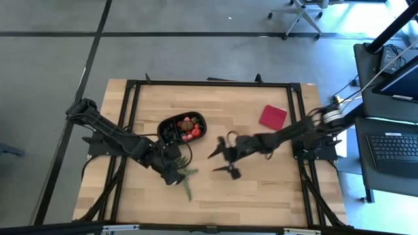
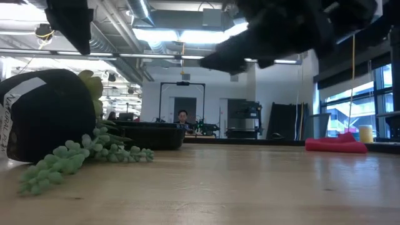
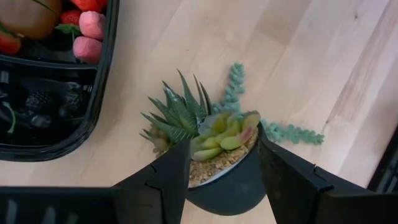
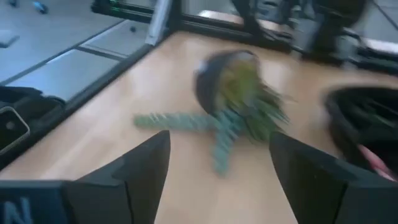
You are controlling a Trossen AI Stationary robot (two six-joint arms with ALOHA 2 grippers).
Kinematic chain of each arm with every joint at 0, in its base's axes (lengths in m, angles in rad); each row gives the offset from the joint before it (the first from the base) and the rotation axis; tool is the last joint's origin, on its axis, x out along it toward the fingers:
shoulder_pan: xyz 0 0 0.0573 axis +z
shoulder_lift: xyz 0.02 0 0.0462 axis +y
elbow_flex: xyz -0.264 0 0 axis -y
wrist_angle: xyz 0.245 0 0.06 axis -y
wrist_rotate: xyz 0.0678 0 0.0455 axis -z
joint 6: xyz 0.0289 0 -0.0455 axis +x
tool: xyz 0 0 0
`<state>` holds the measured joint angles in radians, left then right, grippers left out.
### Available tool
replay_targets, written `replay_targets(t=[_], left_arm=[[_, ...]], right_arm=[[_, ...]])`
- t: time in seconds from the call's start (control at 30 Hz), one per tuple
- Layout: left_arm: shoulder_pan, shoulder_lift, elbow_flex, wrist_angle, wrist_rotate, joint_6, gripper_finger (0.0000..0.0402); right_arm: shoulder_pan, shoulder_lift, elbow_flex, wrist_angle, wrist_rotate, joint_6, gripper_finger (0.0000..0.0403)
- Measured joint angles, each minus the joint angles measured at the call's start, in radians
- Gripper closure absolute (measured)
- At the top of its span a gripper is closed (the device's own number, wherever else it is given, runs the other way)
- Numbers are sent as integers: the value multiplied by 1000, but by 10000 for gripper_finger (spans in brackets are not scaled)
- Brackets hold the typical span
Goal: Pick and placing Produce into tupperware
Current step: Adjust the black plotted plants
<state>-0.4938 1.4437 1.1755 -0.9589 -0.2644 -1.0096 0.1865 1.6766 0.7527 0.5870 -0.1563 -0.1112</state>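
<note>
- High view: the black tupperware (image 1: 171,124) sits on the wooden table (image 1: 261,196) with produce (image 1: 190,128) in both of its compartments; no loose fruit shows on the bare wood around the tray.
- Left gripper (image 3: 224,168) is just beside the tupperware, its fingers part open above a dark potted plant (image 3: 217,146), which is not produce; the pot lies tipped on its side, a pale green trailing strand (image 3: 289,132) spilling onto the wood.
- Right gripper (image 1: 225,160) hangs to the right of both the plant and the tupperware, fingers apart and holding nothing.
- Red square object (image 1: 272,117) lies well apart from the tupperware.
- Handling, as a judgement: the fruit pieces look small, light and rounded, so likely to roll or slip; a gentle pinch across each piece's widest part should suit, one at a time.
</note>
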Motion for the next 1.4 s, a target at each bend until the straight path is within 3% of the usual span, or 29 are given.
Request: replay_targets(t=[0.2, 0.43, 0.5, 0.6, 0.7, 1.03, 1.4], left_arm=[[6, 3, 0, -8, 19, 8, 223], [3, 31, 0, -15, 5, 80, 223], [7, 45, 0, -20, 5, 99, 223], [12, 60, 0, -37, 0, 123, 223], [22, 65, 0, -46, -7, 139, 223], [62, 65, 0, -91, 8, 150, 223], [67, 75, 0, -79, 76, 129, 223]], right_arm=[[87, 235, 240, 17, -3, -7, 128], [144, 399, 430, 12, 8, -47, 127], [150, 418, 456, 0, 77, -33, 128], [163, 443, 494, 10, 274, 42, 128], [188, 490, 535, -8, 398, 9, 127], [261, 568, 676, -89, 386, -30, 128], [252, 656, 812, -199, 321, -19, 127]])
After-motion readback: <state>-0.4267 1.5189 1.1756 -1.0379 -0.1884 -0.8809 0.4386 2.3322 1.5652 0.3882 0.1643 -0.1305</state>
